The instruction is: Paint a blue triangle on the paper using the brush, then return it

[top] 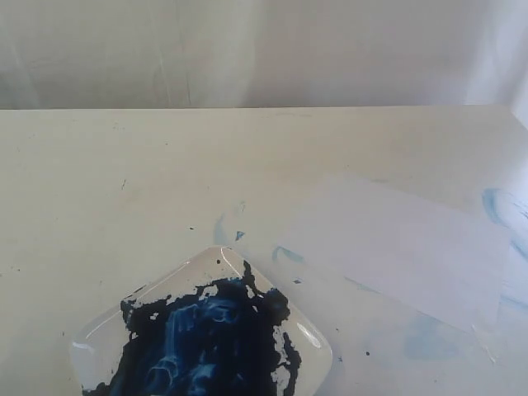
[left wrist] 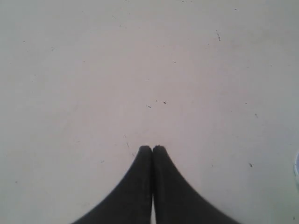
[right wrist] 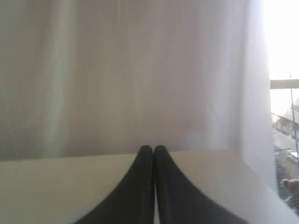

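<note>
Cream table [top: 124,165], white curtain [top: 247,49] behind; bright daylight at one side. The paper [top: 396,247] lies flat, right of centre; no blue triangle on it, sheet blank as far as visible; judgement: painting not begun, every step left. The brush is in no view; whereabouts unknown. A dish [top: 312,337] of dark blue paint sits at the front, near the paper's corner. The left gripper [left wrist: 152,148] is clenched on nothing over bare table; the right gripper [right wrist: 153,148] is likewise clenched, empty, facing the curtain. Pale smears [top: 499,206] stain the table beside the paper; nothing lies on the sheet.
</note>
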`<state>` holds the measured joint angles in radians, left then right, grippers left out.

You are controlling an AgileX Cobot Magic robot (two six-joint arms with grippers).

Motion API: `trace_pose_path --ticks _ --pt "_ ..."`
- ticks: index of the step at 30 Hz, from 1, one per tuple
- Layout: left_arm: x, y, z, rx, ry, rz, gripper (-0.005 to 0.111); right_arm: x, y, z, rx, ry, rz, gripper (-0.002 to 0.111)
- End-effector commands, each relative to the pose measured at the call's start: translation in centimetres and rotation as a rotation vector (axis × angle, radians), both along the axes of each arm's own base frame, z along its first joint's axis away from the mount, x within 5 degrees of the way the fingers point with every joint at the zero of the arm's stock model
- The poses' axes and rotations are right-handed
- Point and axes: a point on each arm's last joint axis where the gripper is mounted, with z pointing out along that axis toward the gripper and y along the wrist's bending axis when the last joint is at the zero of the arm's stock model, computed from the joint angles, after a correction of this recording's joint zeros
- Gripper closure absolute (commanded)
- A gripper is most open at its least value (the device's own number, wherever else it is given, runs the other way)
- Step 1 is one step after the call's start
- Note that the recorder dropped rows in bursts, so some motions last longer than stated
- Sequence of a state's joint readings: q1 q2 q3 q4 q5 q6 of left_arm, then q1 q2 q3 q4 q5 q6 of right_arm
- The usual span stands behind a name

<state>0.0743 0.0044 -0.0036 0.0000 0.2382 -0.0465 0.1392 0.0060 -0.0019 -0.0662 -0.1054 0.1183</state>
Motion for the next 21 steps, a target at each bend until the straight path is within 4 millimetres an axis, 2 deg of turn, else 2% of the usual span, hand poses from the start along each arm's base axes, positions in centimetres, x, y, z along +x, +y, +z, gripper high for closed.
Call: trace_pose_path --ticks 1,2,5,9,17,21 --pt "0.0 0.0 -0.1 -0.007 -0.003 0.004 0.107 -0.1 -0.1 0.4 0.493 0.014 0.102 0.108" --pt "0.0 0.0 -0.1 -0.007 -0.003 0.004 0.107 -0.1 -0.1 0.3 0.603 0.049 0.121 0.108" --pt "0.0 0.0 -0.1 -0.007 -0.003 0.004 0.107 0.1 0.0 -1.1 0.746 0.22 0.1 0.108" --pt "0.0 0.0 -0.1 -0.007 -0.003 0.004 0.107 0.0 0.1 -2.7 0.74 0.423 0.04 0.108" --pt "0.0 0.0 -0.1 -0.007 -0.003 0.004 0.107 -1.1 2.2 -1.5 0.7 0.568 0.274 0.108" --pt "0.0 0.0 -0.1 -0.007 -0.003 0.004 0.107 -1.0 2.9 -1.5 0.668 0.648 0.328 0.108"
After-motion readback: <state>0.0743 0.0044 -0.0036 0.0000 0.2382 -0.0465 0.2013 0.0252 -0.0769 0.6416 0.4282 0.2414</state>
